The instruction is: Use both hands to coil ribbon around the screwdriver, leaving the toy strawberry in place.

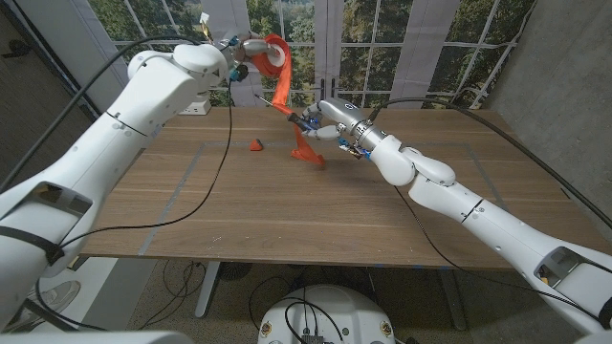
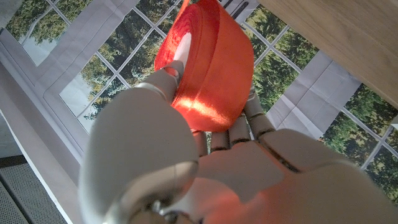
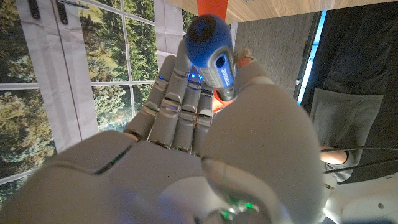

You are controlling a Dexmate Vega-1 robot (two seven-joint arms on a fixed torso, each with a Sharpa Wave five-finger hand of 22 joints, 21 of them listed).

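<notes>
1. While the winding is judged to be under way, the screwdriver (image 1: pixel 287 112) is held above the far middle of the wooden table (image 1: pixel 287 205), its blue handle (image 3: pixel 211 46) clasped in the right hand (image 1: pixel 330 122) and its thin shaft pointed toward the robot's left, apparently so that the ribbon can be laid across it.
2. The orange-red ribbon (image 1: pixel 287 91) is seen running from its spool (image 2: pixel 208 68) down to the shaft, and a loose tail (image 1: pixel 306 151) is left hanging below it down to the tabletop.
3. The spool is gripped by the left hand (image 1: pixel 251 55), raised high beyond the table's far edge; by this height the band is probably kept taut and free to be carried around the shaft.
4. In the left wrist view the thumb (image 2: pixel 165 81) is pressed against the spool's side near its white core, while the fingers (image 2: pixel 249 121) are curled under the roll.
5. The toy strawberry (image 1: pixel 256 145) is left on the table just to the left of the hanging tail, apart from both hands.
6. A person in dark clothing (image 3: pixel 357 81) is visible in the right wrist view.
</notes>
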